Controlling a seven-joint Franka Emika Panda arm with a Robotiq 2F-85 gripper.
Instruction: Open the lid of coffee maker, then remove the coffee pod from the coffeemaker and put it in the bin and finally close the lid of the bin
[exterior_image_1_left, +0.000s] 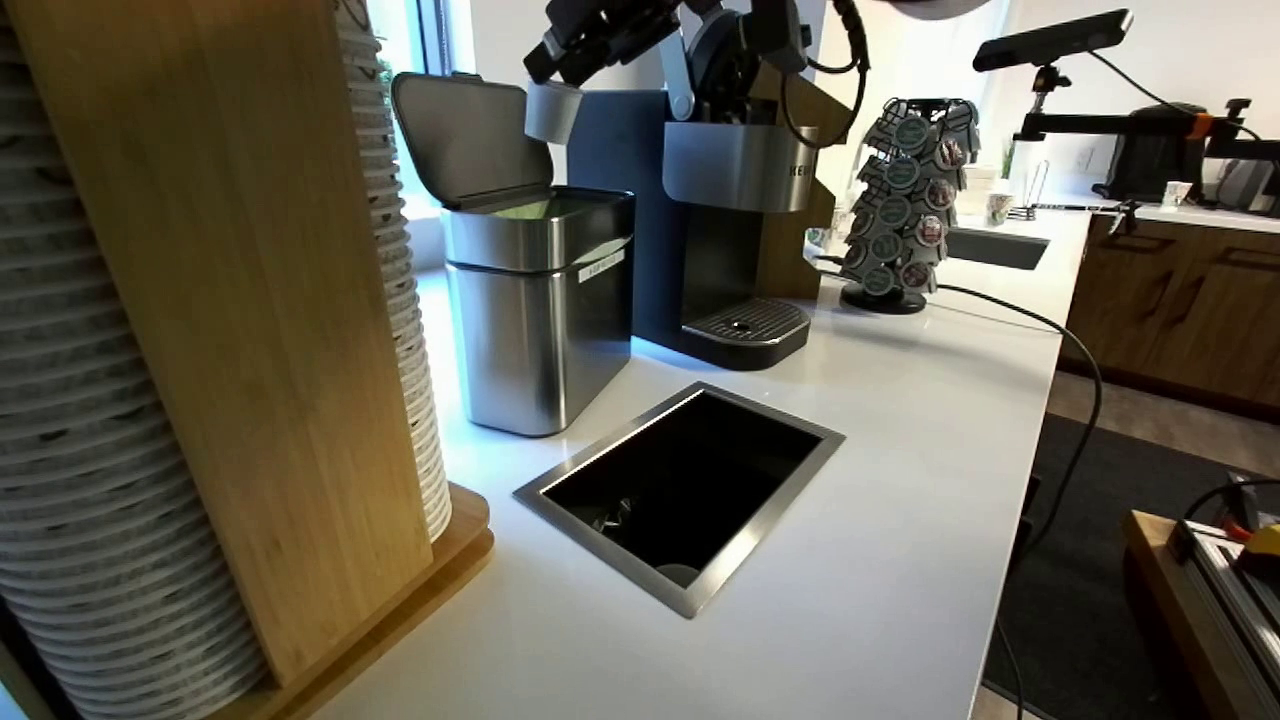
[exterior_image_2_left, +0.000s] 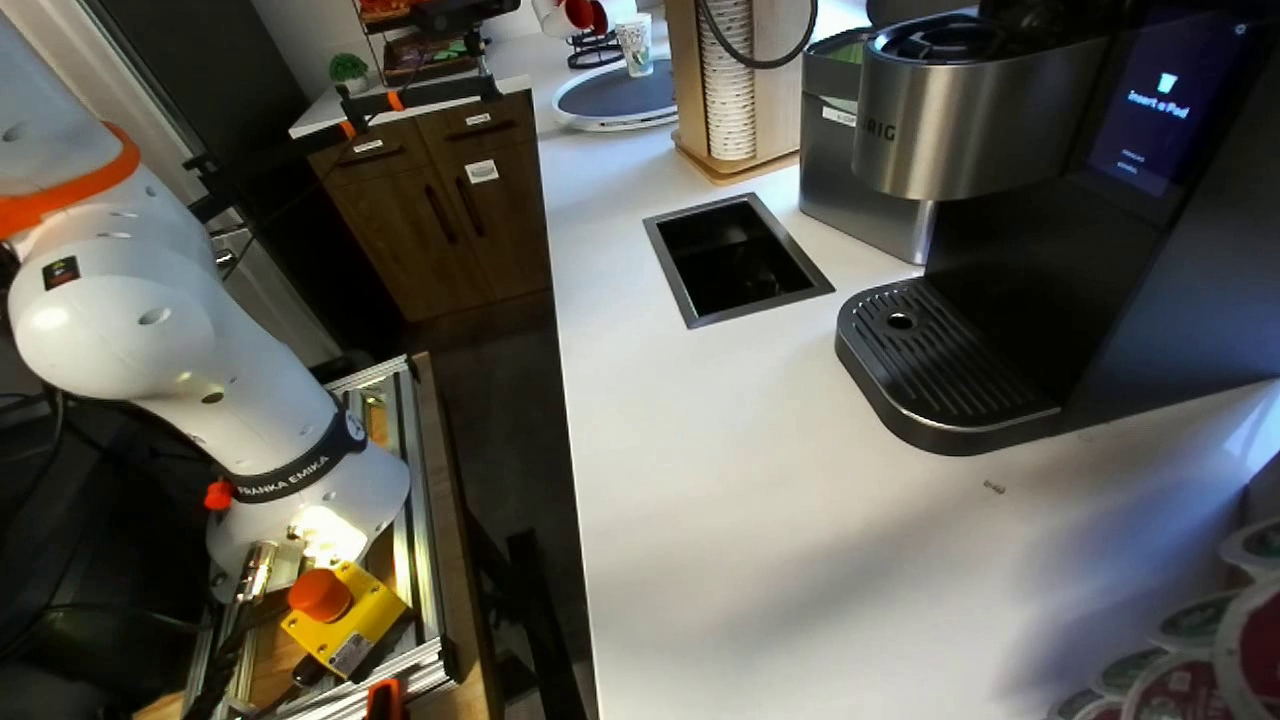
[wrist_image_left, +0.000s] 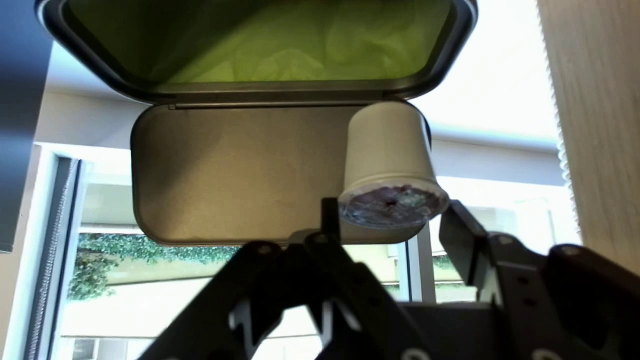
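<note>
My gripper (exterior_image_1_left: 553, 78) is shut on a white coffee pod (exterior_image_1_left: 551, 112), held at its rim above the height of the bin. The wrist view shows the fingertips (wrist_image_left: 392, 214) on both sides of the pod (wrist_image_left: 387, 142), its pierced foil facing the camera. The steel bin (exterior_image_1_left: 510, 350) has its dark grey lid (exterior_image_1_left: 465, 135) raised; a green liner shows inside. I cannot tell whether the pod is directly over the opening. The coffee maker (exterior_image_1_left: 740, 165) also shows in an exterior view (exterior_image_2_left: 945, 130), its pod holder bare. Its lid (exterior_image_1_left: 722, 75) is up, partly hidden by my arm.
A black steel-rimmed counter opening (exterior_image_1_left: 690, 480) lies in front of the bin. A wooden holder (exterior_image_1_left: 230, 300) with stacked paper cups stands beside it. A rack of pods (exterior_image_1_left: 900, 200) stands past the coffee maker. A cable (exterior_image_1_left: 850, 100) hangs from my arm.
</note>
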